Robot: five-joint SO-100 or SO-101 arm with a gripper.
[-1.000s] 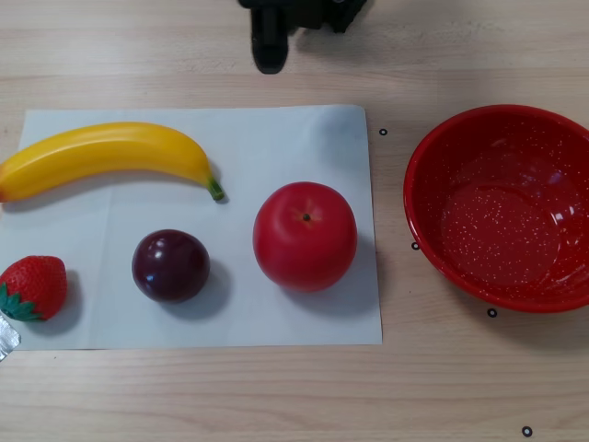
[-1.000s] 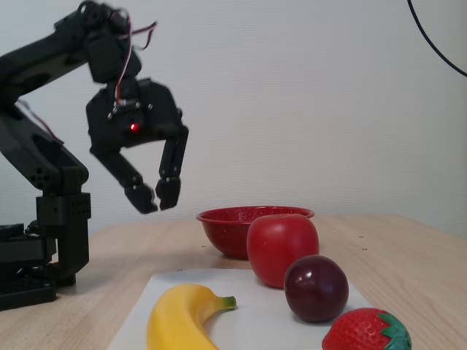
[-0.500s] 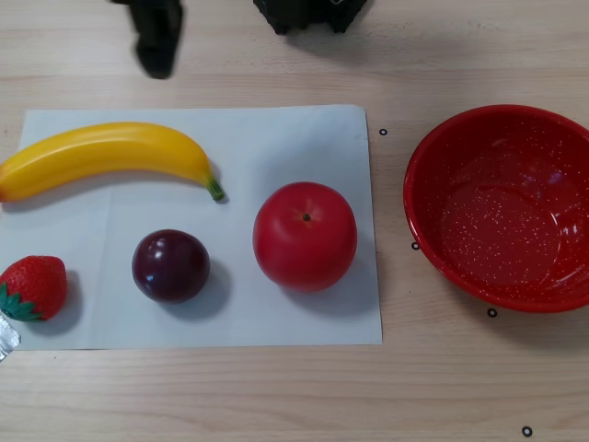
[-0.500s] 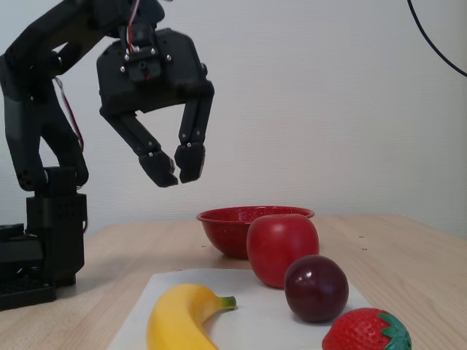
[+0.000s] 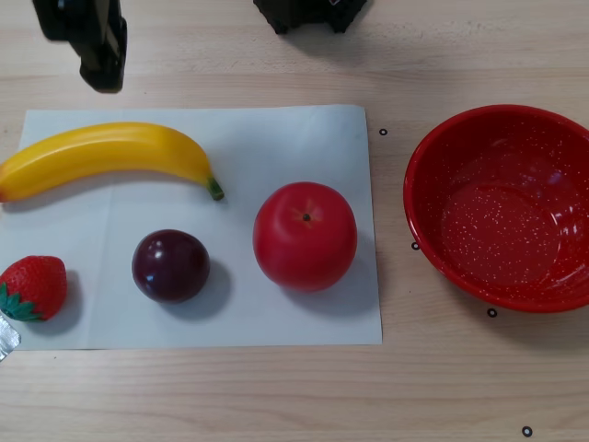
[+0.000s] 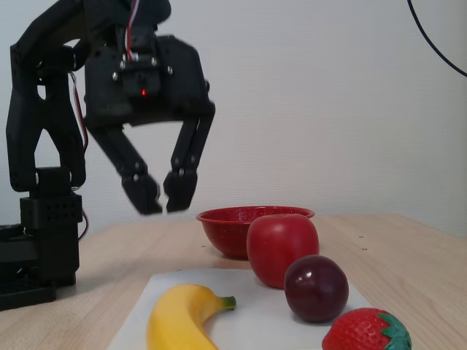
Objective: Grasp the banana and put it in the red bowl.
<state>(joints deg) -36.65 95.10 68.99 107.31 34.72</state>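
The gripper (image 6: 162, 195) hangs in the air above the table, its jaws a narrow gap apart and holding nothing. The red bowl (image 5: 433, 241), speckled white inside, has nothing in it. The banana (image 5: 101, 155), glossy yellow with a green stem tip, lies on a white paper sheet (image 5: 294, 138) beside a red apple (image 5: 305, 236), a plum (image 5: 170, 265) and a strawberry (image 5: 35, 286). The light wooden table (image 5: 276, 396) stands before a white wall (image 6: 328, 95).
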